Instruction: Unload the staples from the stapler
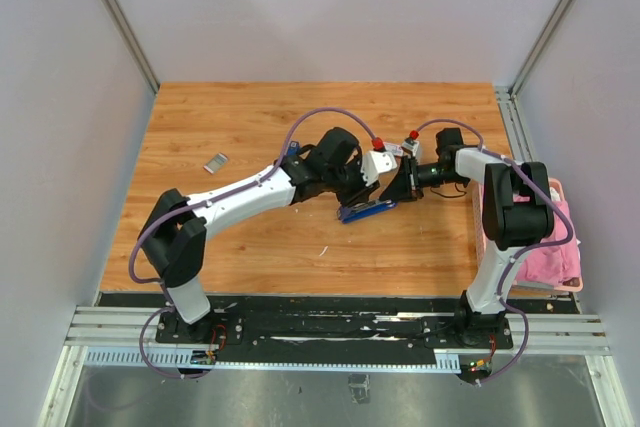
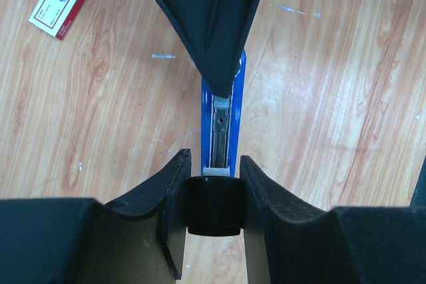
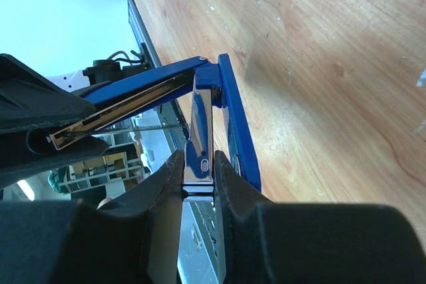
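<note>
Right wrist: stapler [image 3: 236,124] clamped inside the right claw [image 3: 198,167].

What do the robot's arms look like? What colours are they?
The left arm and right arm are white tubes with chunky black joints. Purple cables loop along both. The left tool and right tool have black, wedge-shaped fingers. Small red knobs sit near the wrists.

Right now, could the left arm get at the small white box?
Probably not yet: the left claw is closed on the stapler. Once it lets go, the way to the white box looks free.
</note>
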`<state>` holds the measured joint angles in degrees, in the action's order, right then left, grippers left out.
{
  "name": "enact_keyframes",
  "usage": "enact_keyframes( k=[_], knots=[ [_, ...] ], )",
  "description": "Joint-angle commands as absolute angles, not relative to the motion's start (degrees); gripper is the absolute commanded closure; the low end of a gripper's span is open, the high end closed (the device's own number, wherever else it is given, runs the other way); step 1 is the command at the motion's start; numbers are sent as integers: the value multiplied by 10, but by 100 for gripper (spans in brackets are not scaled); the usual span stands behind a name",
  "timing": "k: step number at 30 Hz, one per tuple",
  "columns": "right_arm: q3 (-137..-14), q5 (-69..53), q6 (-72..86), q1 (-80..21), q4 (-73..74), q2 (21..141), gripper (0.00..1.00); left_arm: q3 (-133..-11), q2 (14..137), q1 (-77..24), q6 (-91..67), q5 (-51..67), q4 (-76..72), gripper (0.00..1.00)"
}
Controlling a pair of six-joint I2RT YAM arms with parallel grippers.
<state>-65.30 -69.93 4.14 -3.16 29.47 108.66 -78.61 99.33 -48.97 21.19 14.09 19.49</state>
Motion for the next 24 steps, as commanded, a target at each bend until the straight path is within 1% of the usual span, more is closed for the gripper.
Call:
enact_keyframes(
  k=[1,8,24],
  knots=[
    [-659,-675,31,-15,305,1094,100,-759,941,-465,236,131,164,100],
    [-659,-668,29,-4,304,1098,99,-720,904,-429,265,140,181,100],
    [-665,-663,19,8,313,1111,99,-589,830,-346,287,177,172,100]
  ],
)
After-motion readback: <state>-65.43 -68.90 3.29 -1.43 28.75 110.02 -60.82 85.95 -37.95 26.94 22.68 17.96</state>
